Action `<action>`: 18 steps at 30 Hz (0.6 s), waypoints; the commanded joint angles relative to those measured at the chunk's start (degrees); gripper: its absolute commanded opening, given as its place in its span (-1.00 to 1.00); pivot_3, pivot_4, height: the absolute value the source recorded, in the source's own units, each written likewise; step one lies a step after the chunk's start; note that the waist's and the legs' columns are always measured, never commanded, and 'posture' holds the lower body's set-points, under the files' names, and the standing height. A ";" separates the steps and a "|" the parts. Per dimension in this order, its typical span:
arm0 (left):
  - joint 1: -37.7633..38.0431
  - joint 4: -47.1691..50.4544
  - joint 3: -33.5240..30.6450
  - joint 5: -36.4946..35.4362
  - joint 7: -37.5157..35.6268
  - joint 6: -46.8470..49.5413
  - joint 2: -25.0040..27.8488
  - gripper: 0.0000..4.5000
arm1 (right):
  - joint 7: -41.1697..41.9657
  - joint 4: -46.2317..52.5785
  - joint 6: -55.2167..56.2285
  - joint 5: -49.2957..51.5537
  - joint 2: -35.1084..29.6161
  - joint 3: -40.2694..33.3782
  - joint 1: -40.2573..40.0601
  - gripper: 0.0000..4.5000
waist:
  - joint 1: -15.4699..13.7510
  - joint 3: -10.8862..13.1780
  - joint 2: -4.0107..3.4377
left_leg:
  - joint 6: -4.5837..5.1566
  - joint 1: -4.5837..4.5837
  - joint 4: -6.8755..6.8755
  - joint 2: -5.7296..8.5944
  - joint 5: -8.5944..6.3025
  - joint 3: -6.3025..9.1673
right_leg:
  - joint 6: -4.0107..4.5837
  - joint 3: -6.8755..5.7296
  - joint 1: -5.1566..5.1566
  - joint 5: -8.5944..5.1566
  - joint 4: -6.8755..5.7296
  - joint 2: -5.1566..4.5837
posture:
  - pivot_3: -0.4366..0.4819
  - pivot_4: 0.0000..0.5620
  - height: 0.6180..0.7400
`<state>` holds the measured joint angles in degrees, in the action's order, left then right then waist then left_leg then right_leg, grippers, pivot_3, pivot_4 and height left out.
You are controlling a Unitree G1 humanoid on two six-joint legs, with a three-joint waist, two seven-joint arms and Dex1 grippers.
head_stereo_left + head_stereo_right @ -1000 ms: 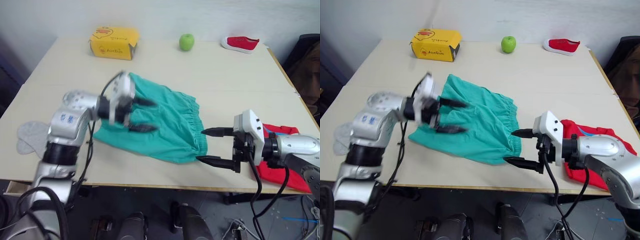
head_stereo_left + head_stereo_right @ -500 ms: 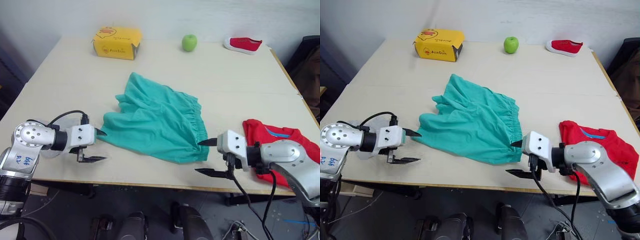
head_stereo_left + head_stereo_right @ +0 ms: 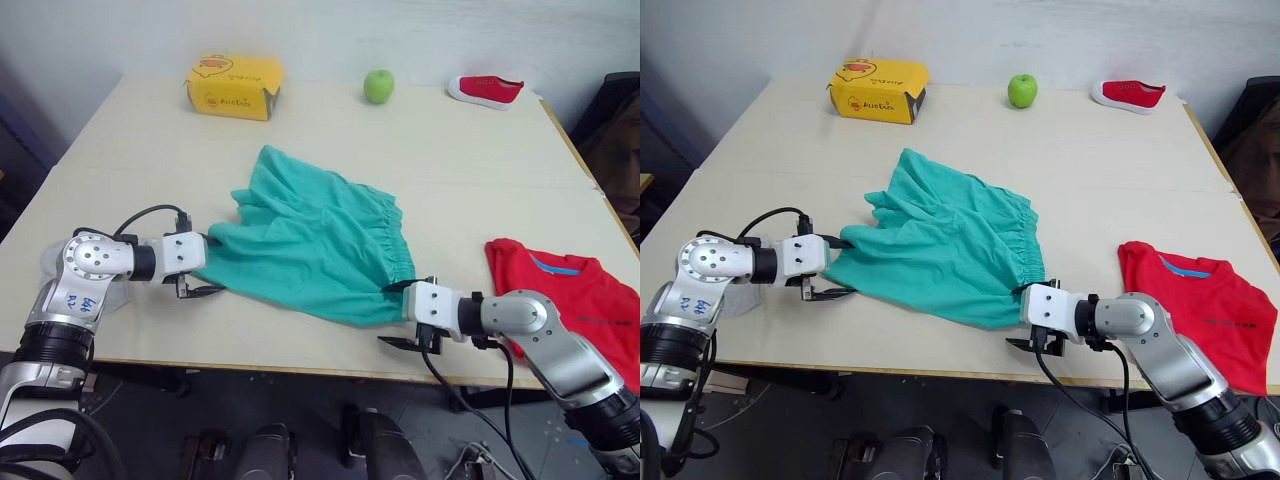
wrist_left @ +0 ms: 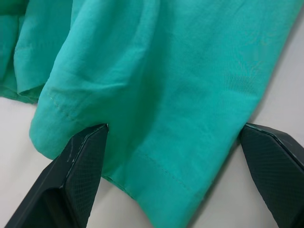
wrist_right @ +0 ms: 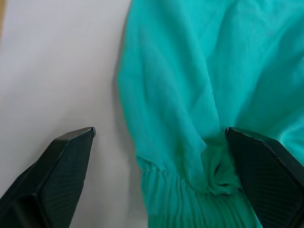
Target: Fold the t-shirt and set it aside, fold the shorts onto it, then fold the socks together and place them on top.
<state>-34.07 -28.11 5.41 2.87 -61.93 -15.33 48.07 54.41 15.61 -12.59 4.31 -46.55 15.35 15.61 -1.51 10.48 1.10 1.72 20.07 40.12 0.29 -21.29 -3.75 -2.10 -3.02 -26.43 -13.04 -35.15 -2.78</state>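
With the left claw (image 3: 203, 265) spread around the hem corner of the teal shorts (image 3: 315, 245) and the right claw (image 3: 402, 314) spread around their waistband corner, each should close only once fabric sits deep between its fingers, above the tabletop (image 3: 450, 150).

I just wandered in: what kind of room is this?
Probably a lab or test room: a plain pale wooden table against a bare wall holds unrelated props, a green apple, yellow cardboard box and teal-green fabric shorts.
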 commanded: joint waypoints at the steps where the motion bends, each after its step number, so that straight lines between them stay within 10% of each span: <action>1: -1.31 -3.75 1.86 1.56 0.51 -1.40 -1.87 0.64 | -1.71 -3.22 1.93 -3.80 1.29 0.57 1.39 0.62 | 0.05 -0.02 0.01 | 0.00 -0.01 0.02 0.00 0.00 0.00 | 0.00 0.00 0.02 0.00 0.00 0.00 | -0.05 -0.47 1.00; 11: -0.56 -3.98 2.77 0.27 -2.37 -0.53 -2.88 -0.84 | -1.58 -5.71 5.30 -5.45 1.74 -1.62 1.49 -0.91 | 0.04 -0.06 -0.01 | 0.10 -0.63 -0.05 0.02 -0.03 0.02 | -0.01 0.01 0.63 0.01 0.09 -0.03 | -0.05 -0.47 1.00; 18: 7.82 11.85 0.99 -10.13 -17.60 14.72 5.56 -0.99 | 7.32 -2.77 5.76 3.74 -1.38 -6.19 0.49 -1.00 | 0.96 -0.02 -0.07 | 0.28 -0.76 -0.14 -0.09 -0.28 0.04 | 0.06 0.02 0.71 -0.05 0.10 0.02 | -0.05 -0.47 1.00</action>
<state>-28.49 -20.58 6.77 -4.43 -74.27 -5.02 50.91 58.78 10.18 -7.35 4.70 -46.44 12.05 16.79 -0.56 10.46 1.03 1.95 19.31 39.97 0.18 -21.60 -3.70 -2.00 -3.01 -25.72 -13.14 -35.04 -2.76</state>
